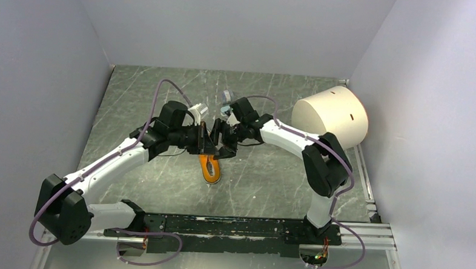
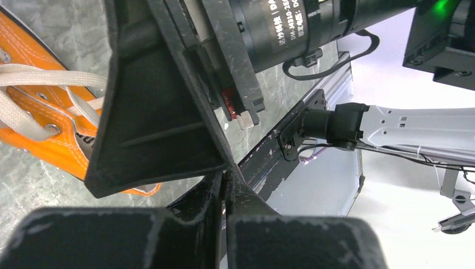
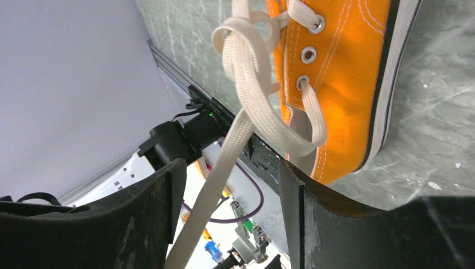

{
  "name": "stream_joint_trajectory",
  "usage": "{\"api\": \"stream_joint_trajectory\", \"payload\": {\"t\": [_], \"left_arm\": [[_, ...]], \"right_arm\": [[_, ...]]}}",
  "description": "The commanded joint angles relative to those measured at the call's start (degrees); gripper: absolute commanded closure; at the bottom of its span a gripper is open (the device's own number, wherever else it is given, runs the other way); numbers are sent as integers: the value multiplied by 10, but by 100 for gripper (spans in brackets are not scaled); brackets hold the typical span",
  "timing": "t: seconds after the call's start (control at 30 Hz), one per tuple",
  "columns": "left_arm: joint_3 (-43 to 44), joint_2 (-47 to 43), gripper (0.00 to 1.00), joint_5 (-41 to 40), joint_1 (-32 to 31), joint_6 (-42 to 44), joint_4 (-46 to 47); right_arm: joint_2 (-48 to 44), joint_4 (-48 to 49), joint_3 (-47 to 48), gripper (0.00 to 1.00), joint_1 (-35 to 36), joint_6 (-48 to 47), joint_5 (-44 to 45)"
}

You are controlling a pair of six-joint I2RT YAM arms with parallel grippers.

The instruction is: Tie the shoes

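Note:
The orange shoe (image 1: 210,168) lies on the grey table, just on the near side of both grippers, which meet above its toe end. My left gripper (image 1: 204,140) is shut; in the left wrist view its jaws (image 2: 224,185) press together and no lace shows between them. There the shoe (image 2: 39,131) and its cream laces (image 2: 33,78) sit at the left. My right gripper (image 3: 232,190) is open. A straight lace strand (image 3: 224,162) runs from a loose knot (image 3: 246,50) down between its fingers (image 3: 162,202). The shoe's side (image 3: 341,73) fills the upper right.
A large cream cylinder (image 1: 331,117) lies at the back right of the table. White walls close in the left, back and right. The black base rail (image 1: 243,227) runs along the near edge. The right arm's finger and wrist motor (image 2: 291,22) crowd the left wrist view.

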Motion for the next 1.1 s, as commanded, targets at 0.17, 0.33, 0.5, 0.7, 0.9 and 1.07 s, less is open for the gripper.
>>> {"api": "stream_joint_trajectory", "payload": {"t": [0.17, 0.33, 0.5, 0.7, 0.9, 1.07], "left_arm": [[43, 2, 95, 32, 2, 38, -3], [88, -8, 42, -86, 14, 119, -124], [92, 12, 25, -329, 37, 184, -213], [28, 73, 24, -455, 43, 336, -88], [-53, 117, 25, -450, 47, 493, 76], [-107, 97, 27, -369, 51, 576, 178]], "right_arm": [[-9, 59, -22, 78, 0, 43, -2], [-39, 41, -38, 100, -24, -33, 17], [-30, 5, -18, 100, -28, -124, 2], [5, -29, 14, 100, -32, -174, -33], [47, -80, 77, 100, -37, -226, -45], [82, -106, 116, 100, -45, -249, -70]]}}
